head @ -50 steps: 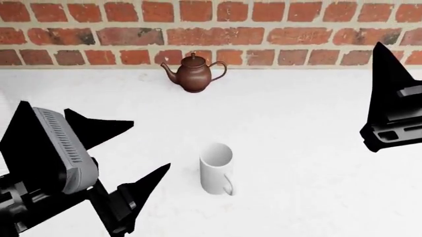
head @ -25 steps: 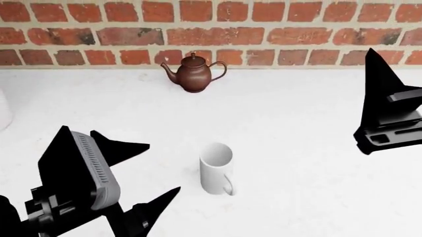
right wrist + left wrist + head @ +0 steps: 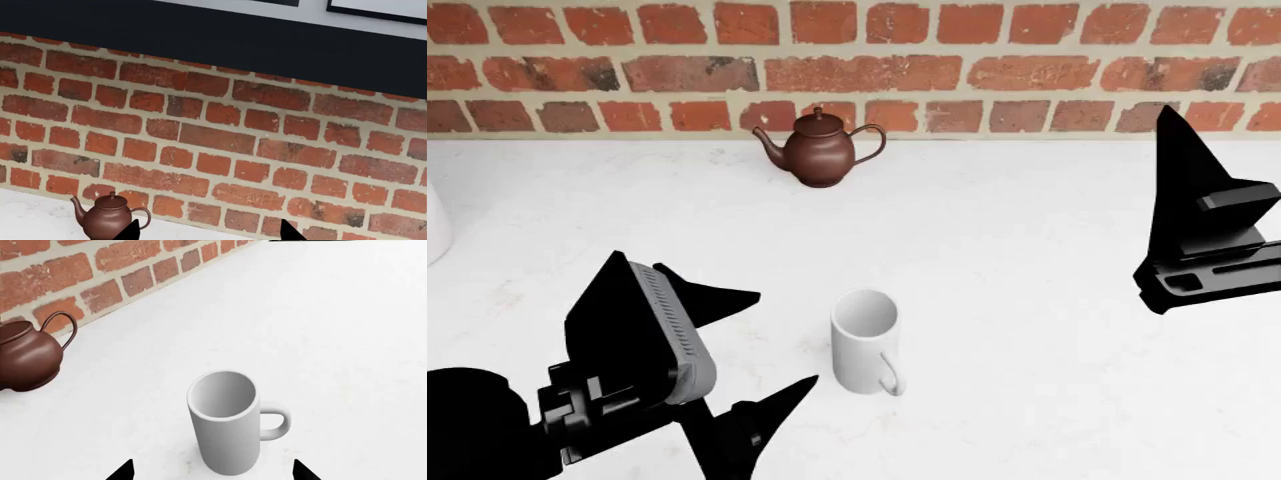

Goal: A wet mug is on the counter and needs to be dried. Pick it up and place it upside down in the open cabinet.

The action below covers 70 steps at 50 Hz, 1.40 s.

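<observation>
The white mug (image 3: 865, 343) stands upright on the counter (image 3: 1028, 250), mouth up, its loop handle toward me. My left gripper (image 3: 785, 337) is open just left of it, not touching. In the left wrist view the mug (image 3: 225, 430) sits just ahead of the open left gripper (image 3: 213, 472), between the lines of its two black fingertips (image 3: 123, 471). My right gripper (image 3: 1201, 215) hangs high at the right, far from the mug. In its own view the right gripper (image 3: 210, 232) is open and empty, facing the brick wall. The open cabinet's dark underside shows above the bricks in the right wrist view.
A glossy brown teapot (image 3: 818, 148) stands at the back by the brick wall (image 3: 868, 60); it also shows as the teapot (image 3: 23, 357) and the teapot (image 3: 110, 217). A rounded white vessel (image 3: 434, 225) pokes in at the left edge. A dark band (image 3: 213, 40) runs above the bricks.
My left gripper has moved right and forward, closing in on the mug's left side. The right gripper drifted slightly left. The mug has not moved.
</observation>
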### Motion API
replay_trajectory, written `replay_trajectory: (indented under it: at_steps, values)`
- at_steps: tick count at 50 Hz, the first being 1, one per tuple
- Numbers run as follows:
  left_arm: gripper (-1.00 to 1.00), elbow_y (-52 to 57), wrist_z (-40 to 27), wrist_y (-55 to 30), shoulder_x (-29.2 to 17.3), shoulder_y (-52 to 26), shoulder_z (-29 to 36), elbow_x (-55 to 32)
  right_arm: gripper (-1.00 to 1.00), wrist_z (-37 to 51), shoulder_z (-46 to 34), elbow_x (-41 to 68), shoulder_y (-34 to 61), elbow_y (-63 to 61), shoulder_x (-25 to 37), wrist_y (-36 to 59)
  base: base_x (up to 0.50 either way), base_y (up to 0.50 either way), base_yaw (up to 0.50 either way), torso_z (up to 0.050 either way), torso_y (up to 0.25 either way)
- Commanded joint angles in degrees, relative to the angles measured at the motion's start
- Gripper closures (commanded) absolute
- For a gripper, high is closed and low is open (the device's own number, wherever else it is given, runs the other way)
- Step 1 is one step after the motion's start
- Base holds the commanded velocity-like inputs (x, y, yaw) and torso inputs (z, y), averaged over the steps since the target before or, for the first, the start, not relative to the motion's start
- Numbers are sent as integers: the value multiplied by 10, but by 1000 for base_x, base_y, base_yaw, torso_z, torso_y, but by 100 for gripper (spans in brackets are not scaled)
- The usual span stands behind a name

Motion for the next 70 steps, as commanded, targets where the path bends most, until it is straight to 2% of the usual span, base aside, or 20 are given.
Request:
replay_trajectory:
  at_steps: [1, 24, 47, 55, 56, 70]
  values:
    - [-100, -31, 19, 22, 18, -18, 47, 42, -100, -6, 16, -9, -21, 0, -5, 0, 0, 0, 0, 0, 0]
    - [-100, -121, 61, 79, 66, -43, 175, 148, -100, -16, 59, -19, -72, -2, -14, -1, 0, 0, 0, 0, 0]
    - [-100, -167, 78, 103, 99, -72, 217, 174, -100, -25, 67, -36, -91, -1, -30, 6, 0, 0, 0, 0, 0]
    - [-100, -187, 90, 111, 105, -77, 232, 182, -100, -23, 44, -43, -73, 1, -37, 12, 0, 0, 0, 0, 0]
    - [100, -188, 90, 113, 106, -77, 234, 183, -100, -22, 41, -42, -69, 1, -37, 13, 0, 0, 0, 0, 0]
    - [100, -176, 88, 116, 106, -75, 236, 179, -100, -24, 55, -42, -84, -1, -37, 14, 0, 0, 0, 0, 0]
